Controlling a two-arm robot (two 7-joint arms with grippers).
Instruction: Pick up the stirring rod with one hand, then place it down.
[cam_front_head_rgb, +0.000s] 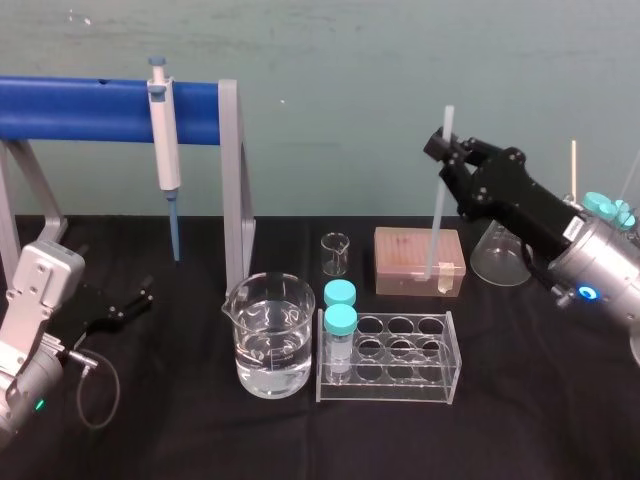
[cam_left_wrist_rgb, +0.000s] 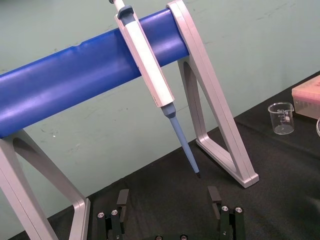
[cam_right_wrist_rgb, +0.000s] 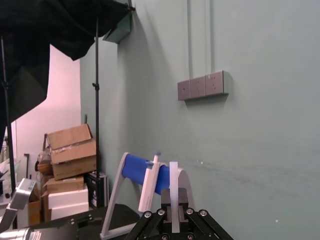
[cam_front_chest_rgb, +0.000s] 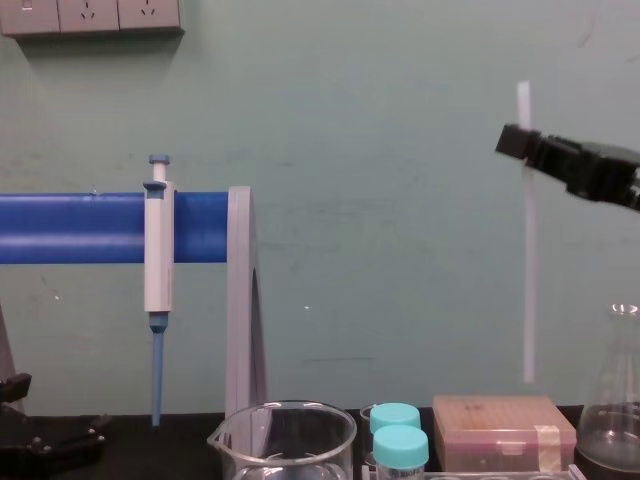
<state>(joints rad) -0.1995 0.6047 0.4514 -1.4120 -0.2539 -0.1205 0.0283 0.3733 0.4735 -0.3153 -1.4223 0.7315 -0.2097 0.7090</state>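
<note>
Chest view: right hand (cam_front_chest_rgb: 522, 143) raised high, jaws pinching stirring rod (cam_front_chest_rgb: 527, 260) upright.

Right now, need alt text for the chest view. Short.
The right gripper, high at right, grips the stirring rod upright near its top, lower end hanging above a pink box. At left a pipette hangs from a blue bar; the left gripper sits low at the left edge, a beaker at centre.

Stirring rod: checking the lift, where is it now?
The stirring rod hangs upright in the right gripper, at the head view's right, its lower end above the pink box. The left gripper lies parked far left.
</note>
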